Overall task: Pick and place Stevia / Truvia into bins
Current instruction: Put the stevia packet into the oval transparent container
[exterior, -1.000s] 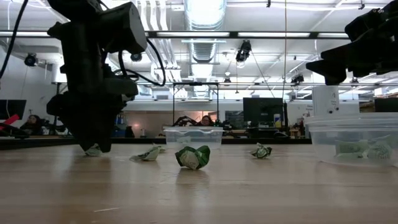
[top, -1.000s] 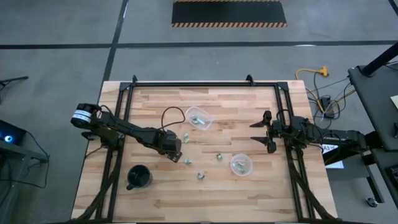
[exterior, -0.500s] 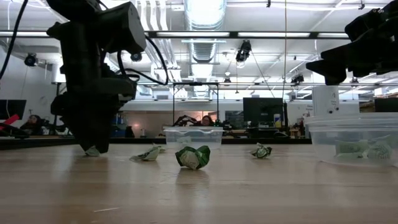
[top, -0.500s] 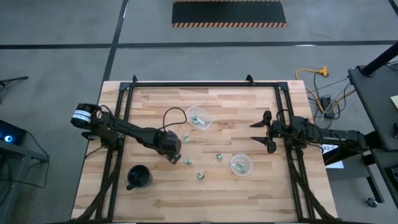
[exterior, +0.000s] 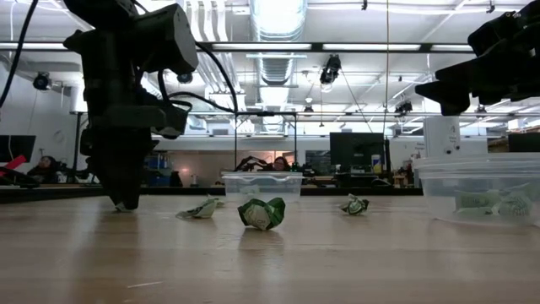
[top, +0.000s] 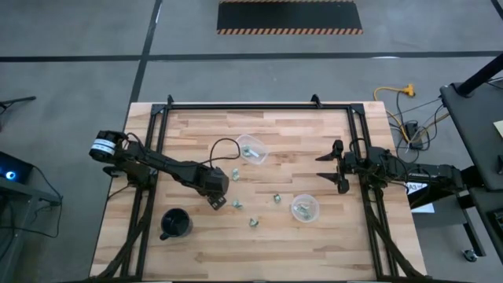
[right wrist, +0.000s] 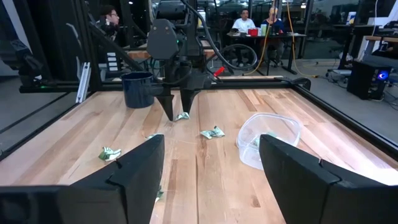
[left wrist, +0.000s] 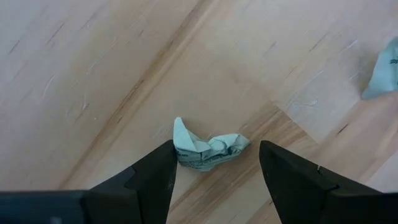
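Jaws of your left gripper (left wrist: 214, 180) stand apart, straddling one crumpled packet (left wrist: 208, 149) that lies flat on the table (top: 314, 141). In the left wrist view the packet sits nearer one finger than the other, touching or almost touching it, so I would judge a small sideways correction worth making before you close. Keep the fingertips down at the wood; the low view shows them right at the surface, which is what thin paper needs, since a higher grip would likely slide over it. Close slowly and let the crumple bunch between the pads rather than skate out.

Other packets lie loose close by, one just beside your target (top: 236, 204) and more toward the table's middle. Once you have it, the nearer cup (top: 253, 148) looks the shorter carry; the second cup (top: 304, 207) lies toward the right arm. Your right gripper (top: 338, 167) waits near the table's right edge, fingers spread and empty.
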`<state>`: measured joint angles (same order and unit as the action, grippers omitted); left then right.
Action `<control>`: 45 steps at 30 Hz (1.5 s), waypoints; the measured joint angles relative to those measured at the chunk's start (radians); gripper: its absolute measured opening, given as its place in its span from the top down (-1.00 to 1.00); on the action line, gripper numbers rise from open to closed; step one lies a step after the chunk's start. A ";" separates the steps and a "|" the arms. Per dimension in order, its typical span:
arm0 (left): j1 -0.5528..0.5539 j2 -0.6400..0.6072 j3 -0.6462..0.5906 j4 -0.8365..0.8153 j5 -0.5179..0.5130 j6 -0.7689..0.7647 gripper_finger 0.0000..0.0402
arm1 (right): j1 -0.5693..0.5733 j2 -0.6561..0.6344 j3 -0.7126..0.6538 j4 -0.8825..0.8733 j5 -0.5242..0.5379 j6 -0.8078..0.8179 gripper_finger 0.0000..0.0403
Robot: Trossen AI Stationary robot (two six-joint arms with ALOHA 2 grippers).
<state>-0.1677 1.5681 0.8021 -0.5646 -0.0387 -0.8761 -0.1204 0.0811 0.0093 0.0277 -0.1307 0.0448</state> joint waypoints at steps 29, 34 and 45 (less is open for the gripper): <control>-0.002 0.004 -0.006 0.314 -0.001 0.224 0.99 | 0.000 0.000 0.000 0.000 0.000 0.000 -0.24; 0.002 0.003 -0.008 0.544 -0.039 0.332 0.99 | 0.000 0.000 0.000 0.000 0.000 0.000 -0.26; 0.093 0.005 -0.112 1.109 -0.147 0.447 0.99 | 0.000 0.000 0.000 0.000 0.000 0.000 -0.23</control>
<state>-0.0751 1.5730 0.6901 0.5443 -0.1858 -0.4286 -0.1207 0.0814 0.0093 0.0277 -0.1307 0.0451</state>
